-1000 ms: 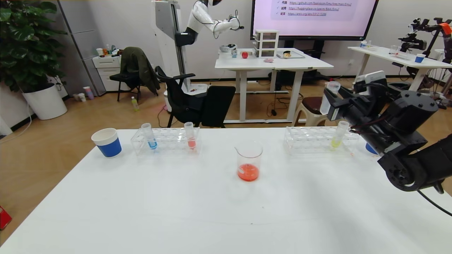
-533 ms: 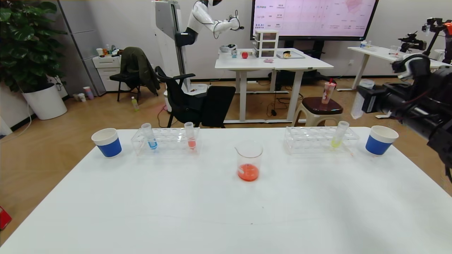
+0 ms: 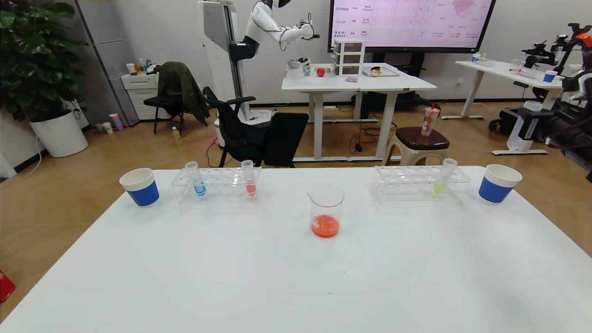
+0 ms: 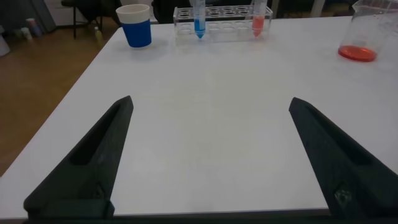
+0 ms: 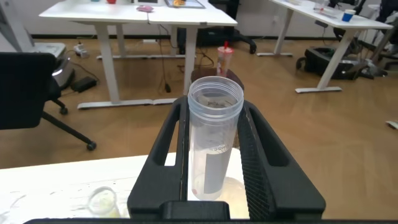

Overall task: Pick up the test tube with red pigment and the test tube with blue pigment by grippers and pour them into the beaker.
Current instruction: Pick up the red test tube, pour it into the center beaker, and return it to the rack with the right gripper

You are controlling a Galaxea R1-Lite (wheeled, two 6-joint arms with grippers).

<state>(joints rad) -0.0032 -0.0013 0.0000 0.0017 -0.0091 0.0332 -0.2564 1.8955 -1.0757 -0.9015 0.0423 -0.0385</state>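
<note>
The right gripper [image 5: 214,134], raised beyond the table's right far corner, clamps an emptied clear test tube [image 5: 213,143] upright between its two black fingers [image 5: 166,146] — only a trace of red at the tube's bottom. In the head view the same gripper [image 3: 532,127] hangs at the frame's right edge, above the floor behind the right-hand paper cup [image 3: 497,183].

The left gripper [image 4: 211,155] hovers low over the near left part of the white table [image 3: 231,277], jaws spread wide with nothing between them.

The beaker [image 3: 326,210] stands mid-table with a shallow pool of red-orange liquid at its bottom. Left of it, a clear rack [image 3: 217,185] holds the test tube with blue pigment [image 3: 194,178] near its left end and a tube of salmon-pink liquid [image 3: 249,178] toward its right end, both upright. A blue-and-white paper cup [image 3: 139,186] sits just left of that rack.

On the right, a second rack [image 3: 418,183] carries a tube of yellow liquid [image 3: 444,176] — slightly tilted — with the other paper cup just beyond its right end.
</note>
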